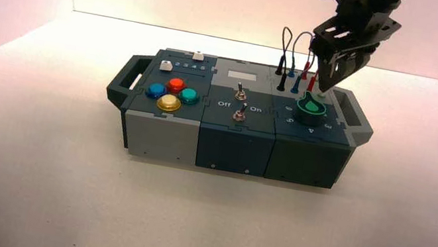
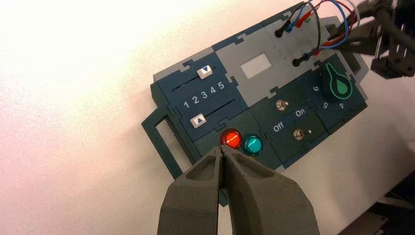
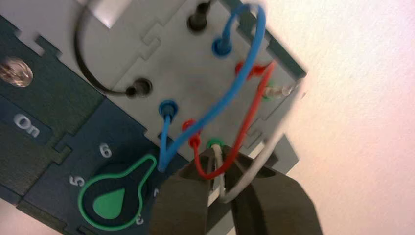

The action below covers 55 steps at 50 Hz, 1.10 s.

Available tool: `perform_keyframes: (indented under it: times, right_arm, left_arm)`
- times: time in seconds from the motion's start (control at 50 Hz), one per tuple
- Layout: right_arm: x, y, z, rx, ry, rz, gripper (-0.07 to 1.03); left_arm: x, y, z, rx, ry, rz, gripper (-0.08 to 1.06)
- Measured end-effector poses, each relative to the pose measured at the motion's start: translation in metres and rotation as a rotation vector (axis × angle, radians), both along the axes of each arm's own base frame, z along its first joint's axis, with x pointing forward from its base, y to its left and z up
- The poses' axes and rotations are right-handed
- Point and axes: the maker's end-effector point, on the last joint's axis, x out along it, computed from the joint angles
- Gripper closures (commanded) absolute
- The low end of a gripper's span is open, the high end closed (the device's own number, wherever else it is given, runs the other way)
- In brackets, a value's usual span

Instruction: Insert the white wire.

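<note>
1. Right claw (image 3: 221, 152): over the box's (image 1: 232, 149) right rear part, close to the knob; released, jaws slightly parted on either side of the white wire's near end.
2. White wire (image 3: 264, 152): on the box's right rear part, arched in a loop. Near end at the front green socket (image 3: 214, 142), between the claw tips; far end at the rear green socket (image 3: 267, 92).
3. Red wire (image 3: 250, 116): looped beside the white one, ends in two red sockets; its loop crosses in front of the right claw tips in the right wrist view.
4. Blue wire (image 3: 222, 106): next over from red, both ends in blue sockets.
5. Black wire (image 3: 82, 61): farthest from white in the row, ends in black sockets.
6. Knob (image 3: 110, 200): dark with green outline, right front part of box top, just in front of the sockets.
7. Left claw (image 2: 222, 148): off to the box's left rear, above it, clenched, tips together, nothing held.
8. Sliders: two white, left rear. Rear one (image 2: 204, 72) near the 5 end, front one (image 2: 198, 120) near the 1 end.
9. Buttons: red (image 2: 231, 139), blue, green, yellow, left front. Box sits on the counter (image 1: 205, 229).
</note>
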Motion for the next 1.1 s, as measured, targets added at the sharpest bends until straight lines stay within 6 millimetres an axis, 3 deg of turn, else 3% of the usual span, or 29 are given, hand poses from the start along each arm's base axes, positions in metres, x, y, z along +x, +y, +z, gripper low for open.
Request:
perform_keyframes:
  times: [0.28,0.82,1.1]
  right_arm:
    - [-0.006,-0.006,0.0,-0.012,0.025,-0.026,0.69]
    - [-0.005,-0.007,0.043,0.045,-0.096,-0.034,0.66]
    - [0.003,-0.033,0.07,0.1,-0.192,-0.173,0.66]
  left_arm:
    - [0.001,0.0,0.001,0.0,-0.001,0.002,1.01]
    - [0.005,0.002,-0.008,0.015,-0.025,-0.001,1.01]
    - [0.011,0.005,-0.011,0.033,-0.064,0.011,1.01]
